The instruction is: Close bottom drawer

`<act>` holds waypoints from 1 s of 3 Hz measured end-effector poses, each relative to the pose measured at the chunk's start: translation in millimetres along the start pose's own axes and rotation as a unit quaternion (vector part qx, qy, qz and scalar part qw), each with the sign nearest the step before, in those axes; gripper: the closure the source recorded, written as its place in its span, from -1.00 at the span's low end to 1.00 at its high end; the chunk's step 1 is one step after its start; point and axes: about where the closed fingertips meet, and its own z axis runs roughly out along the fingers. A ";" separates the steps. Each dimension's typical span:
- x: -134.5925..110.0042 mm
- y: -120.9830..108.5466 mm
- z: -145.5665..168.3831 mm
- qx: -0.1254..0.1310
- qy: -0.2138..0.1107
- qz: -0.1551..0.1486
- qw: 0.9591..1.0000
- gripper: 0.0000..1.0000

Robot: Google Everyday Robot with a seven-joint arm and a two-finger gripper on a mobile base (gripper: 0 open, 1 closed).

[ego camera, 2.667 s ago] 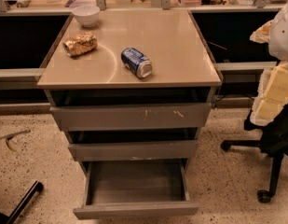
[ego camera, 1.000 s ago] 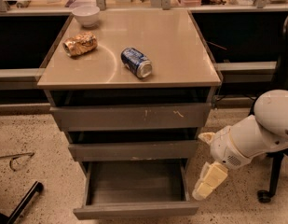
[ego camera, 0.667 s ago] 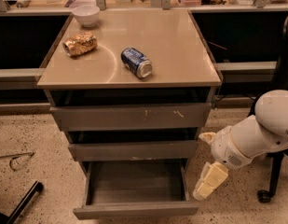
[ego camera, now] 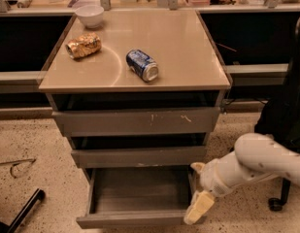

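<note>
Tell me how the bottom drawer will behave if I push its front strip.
The bottom drawer looks empty, so probably light and easy to slide. It looks rigid metal, so it shouldn't flex. The pincer sits at its right front corner; an off-centre push may skew it.

Grey bottom drawer (ego camera: 136,220) stands open, pincer (ego camera: 197,191) at its front-right corner.

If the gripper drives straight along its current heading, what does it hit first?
Likely the bottom drawer, right end of its front strip: the gripper sits at that corner, pointing down-left. Depth is unclear; it might pass just in front and meet the floor.
</note>
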 end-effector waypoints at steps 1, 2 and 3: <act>35.4 -3.1 85.5 -0.021 -0.005 0.003 1.000 -1.00; 35.5 -3.1 85.6 -0.021 -0.005 0.003 1.000 -1.00; 49.4 -0.7 118.8 -0.041 -0.010 0.011 0.999 -1.00</act>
